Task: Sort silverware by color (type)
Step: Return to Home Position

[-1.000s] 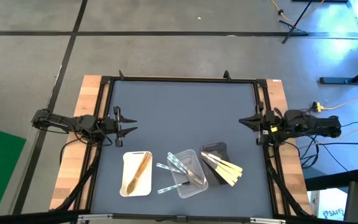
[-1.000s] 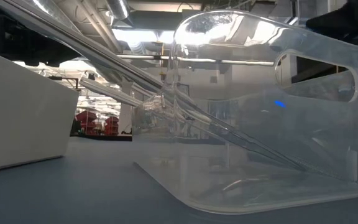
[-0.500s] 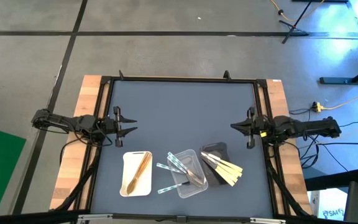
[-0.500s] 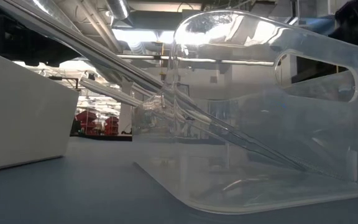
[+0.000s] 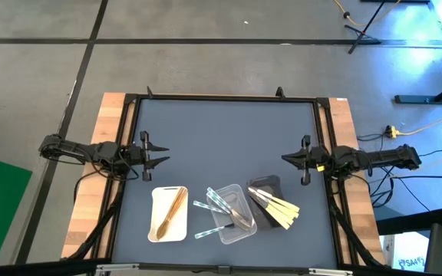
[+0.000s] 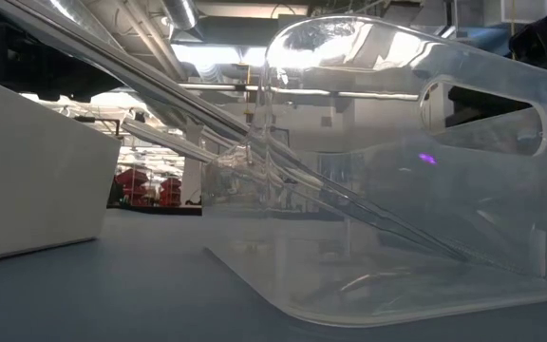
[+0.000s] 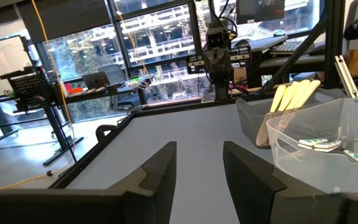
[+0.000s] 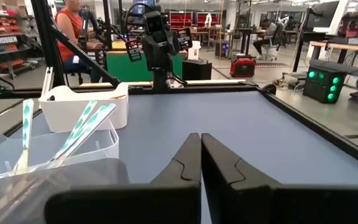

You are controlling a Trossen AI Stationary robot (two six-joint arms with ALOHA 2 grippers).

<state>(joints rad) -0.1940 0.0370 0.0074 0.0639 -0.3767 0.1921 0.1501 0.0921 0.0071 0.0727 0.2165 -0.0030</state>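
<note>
The silverware lies in three trays near the table's front edge. Brown wooden pieces (image 5: 172, 210) are in the white tray (image 5: 156, 227). Clear, teal-striped pieces (image 5: 219, 202) sit in the clear tray (image 5: 236, 231), several leaning out over its rim (image 6: 160, 90). Pale yellow pieces (image 5: 280, 211) stick out of the black tray (image 5: 265, 184). My left gripper (image 5: 164, 156) hovers open and level at the table's left edge, its fingers (image 7: 160, 174) with nothing between them. My right gripper (image 5: 285, 159) is shut and level at the right edge, and it shows up close in its wrist view (image 8: 201, 163).
A black frame (image 5: 221, 98) rims the grey table. From the right wrist, the white tray (image 8: 86, 106) and clear tray (image 8: 48, 152) stand beside the gripper's line. A person (image 8: 73, 25) sits beyond the table. The table's far half is bare mat (image 5: 229, 130).
My right gripper has sunk and come a little toward the table's left and near edge, staying shut and level. The left arm and all the silverware have kept still.
</note>
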